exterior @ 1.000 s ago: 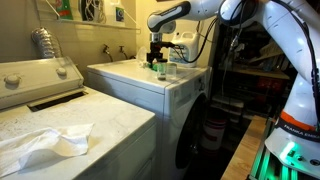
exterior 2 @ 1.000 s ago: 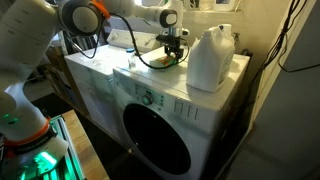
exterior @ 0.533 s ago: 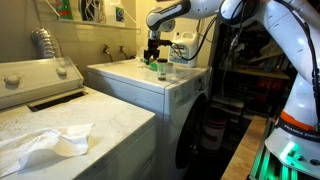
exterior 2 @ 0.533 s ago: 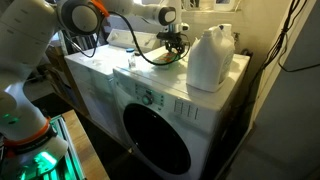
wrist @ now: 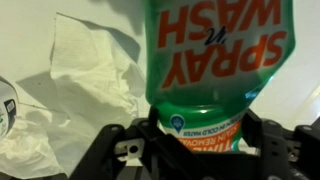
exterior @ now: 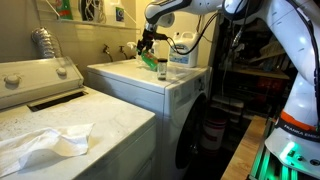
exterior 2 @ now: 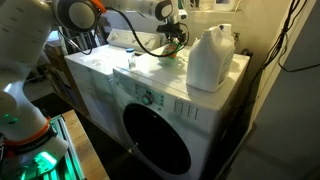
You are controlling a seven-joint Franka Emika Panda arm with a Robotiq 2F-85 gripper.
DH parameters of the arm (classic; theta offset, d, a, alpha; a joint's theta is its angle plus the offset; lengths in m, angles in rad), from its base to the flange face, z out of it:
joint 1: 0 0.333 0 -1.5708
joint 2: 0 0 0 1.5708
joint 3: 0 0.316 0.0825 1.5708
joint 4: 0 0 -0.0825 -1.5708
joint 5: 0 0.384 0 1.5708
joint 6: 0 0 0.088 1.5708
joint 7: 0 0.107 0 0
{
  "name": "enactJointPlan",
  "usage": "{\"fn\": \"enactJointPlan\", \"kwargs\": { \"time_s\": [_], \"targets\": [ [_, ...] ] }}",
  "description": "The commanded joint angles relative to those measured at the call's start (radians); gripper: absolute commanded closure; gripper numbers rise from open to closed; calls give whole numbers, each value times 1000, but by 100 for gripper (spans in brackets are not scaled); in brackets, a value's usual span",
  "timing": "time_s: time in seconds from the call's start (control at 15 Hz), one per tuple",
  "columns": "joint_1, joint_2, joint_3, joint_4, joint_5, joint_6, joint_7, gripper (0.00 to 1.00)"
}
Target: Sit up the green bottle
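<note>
Green bottle point(wrist: 215, 60), labelled "SPRAY 'n WASH", is held by the gripper point(wrist: 205, 145) above the rear part of the washer top point(exterior: 130, 80), close to its back edge. The jaws are clenched across the labelled body, one finger on each side. In an exterior view the bottle point(exterior: 151, 60) is seen tilted; whether its lower end touches the surface cannot be told.

For the step to be done well, the bottle should be turned until its long axis is vertical. It should then be lowered until its base lies flat on a bare patch of the top, and only then released. A release made while it is tilted is judged likely to topple so slim a bottle. Clearance should be allowed from the large white jug point(exterior 2: 212, 58), which stands near a rear corner.

The label, the grip and a crumpled white sheet point(wrist: 85, 75) lying beneath are shown by the wrist view, but the tilt relative to the surface is not conveyed there. Tilt and position on the top are supplied by both exterior views, in which finger contact is not resolved.
</note>
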Motion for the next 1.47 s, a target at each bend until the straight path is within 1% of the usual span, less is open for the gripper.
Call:
{"fn": "enactJointPlan", "kwargs": {
  "time_s": [0.0,0.4,0.8,1.07,1.27,1.4],
  "targets": [
    [-35,-55,53,-65,70,97,-73,52],
    [-79,-63,131,-97,187,223,-195,52],
    [-134,-81,227,-140,299,325,-363,52],
    [-169,-88,277,-159,339,339,-448,52],
    [-198,-107,300,-196,372,312,-516,52],
    [-239,-116,350,-232,440,354,-629,52]
  ]
}}
